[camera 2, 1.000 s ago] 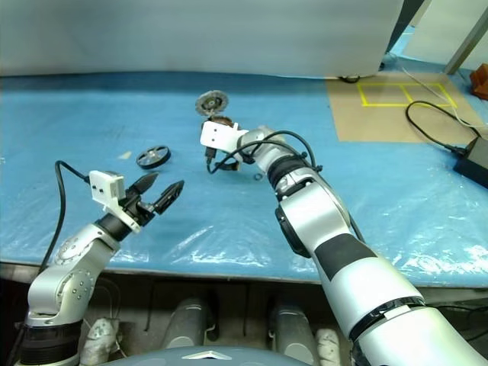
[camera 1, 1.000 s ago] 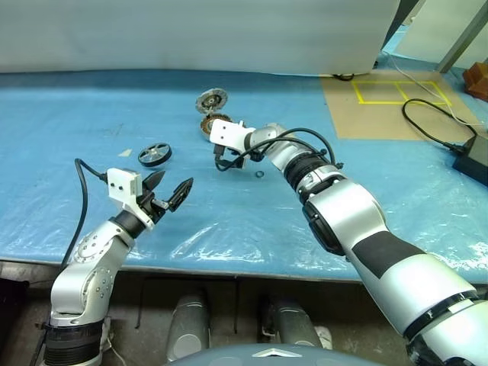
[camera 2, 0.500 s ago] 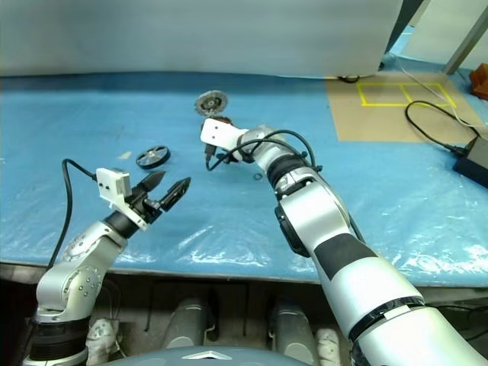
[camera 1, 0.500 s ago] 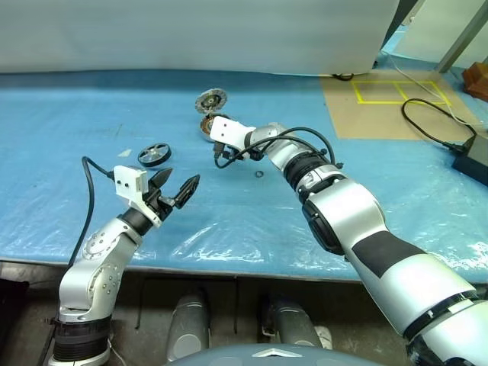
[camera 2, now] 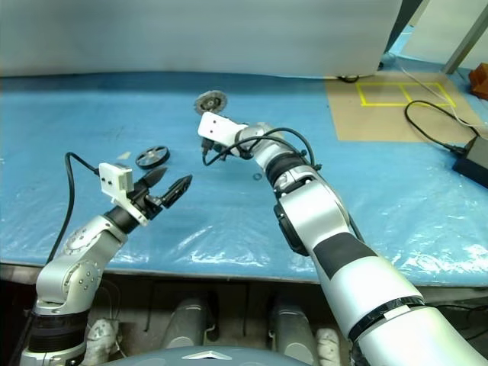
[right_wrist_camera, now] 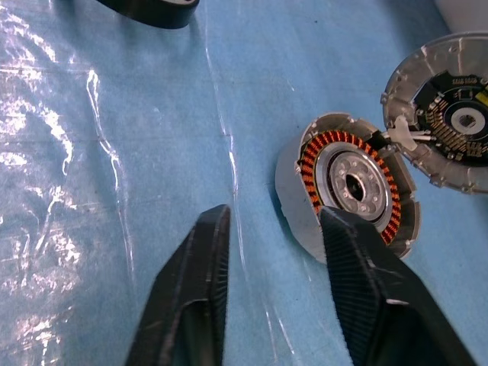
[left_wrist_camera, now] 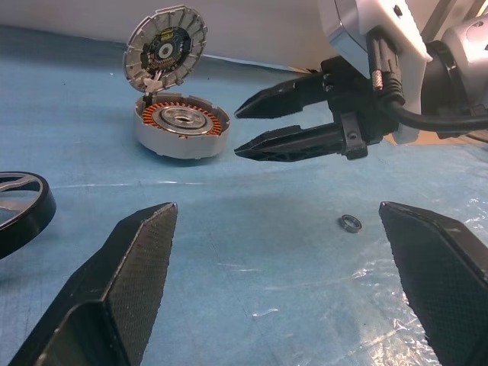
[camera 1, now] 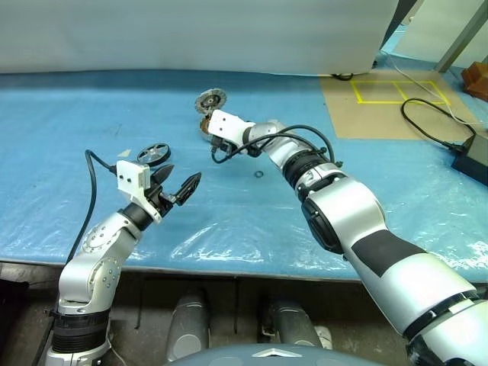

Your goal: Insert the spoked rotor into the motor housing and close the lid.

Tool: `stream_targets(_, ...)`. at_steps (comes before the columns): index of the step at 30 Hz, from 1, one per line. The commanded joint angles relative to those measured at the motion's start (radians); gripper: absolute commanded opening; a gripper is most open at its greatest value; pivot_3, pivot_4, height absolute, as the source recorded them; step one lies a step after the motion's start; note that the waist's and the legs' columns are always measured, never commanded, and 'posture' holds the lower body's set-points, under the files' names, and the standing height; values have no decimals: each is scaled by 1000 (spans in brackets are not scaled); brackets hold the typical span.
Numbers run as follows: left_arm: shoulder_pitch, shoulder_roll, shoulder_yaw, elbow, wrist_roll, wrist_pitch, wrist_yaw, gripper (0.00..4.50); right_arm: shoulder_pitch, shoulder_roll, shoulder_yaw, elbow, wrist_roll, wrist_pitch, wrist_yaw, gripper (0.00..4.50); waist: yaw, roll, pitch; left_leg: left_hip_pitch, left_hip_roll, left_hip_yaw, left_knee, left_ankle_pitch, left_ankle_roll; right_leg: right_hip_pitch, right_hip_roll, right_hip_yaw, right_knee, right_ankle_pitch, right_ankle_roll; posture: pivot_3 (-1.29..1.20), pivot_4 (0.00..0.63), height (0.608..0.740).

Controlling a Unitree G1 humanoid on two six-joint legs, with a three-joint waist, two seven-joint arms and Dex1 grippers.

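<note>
Plastic sheeting (camera 1: 91,114), blue and wrinkled, covers the table beneath white wall (camera 1: 191,30).

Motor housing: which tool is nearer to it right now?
Right. The right tool hangs just beside the motor housing, fingers apart and empty. The left tool hovers well short of it, nearer the spoked rotor.
</note>
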Motion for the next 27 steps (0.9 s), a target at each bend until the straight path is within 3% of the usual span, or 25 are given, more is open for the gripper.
stream_targets(1,2,-8,5,-24,1,-17,8,4500,-40,9,-15,-17,13,-16,-25,2927,0,0,0,0,0,0,0,0,0,0,0,0,0,0,0,0,150,740)
stream_targets(6,20,-12,8,-51,-4,-16,14,4500,-36,21,-16,-14,11,4,-23,4494,0,0,0,0,0,0,0,0,0,0,0,0,0,0,0,0,150,740)
stream_targets(18,22,-21,18,-53,-3,-27,27,4500,-42,30,12,-14,-16,-10,-44,4494,0,0,0,0,0,0,0,0,0,0,0,0,0,0,0,0,150,740)
stream_targets(27,-30,-8,-1,-14,1,-16,3,4500,-78,4,-88,-27,84,-42,1,4494,0,0,0,0,0,0,0,0,0,0,0,0,0,0,0,0,150,740)
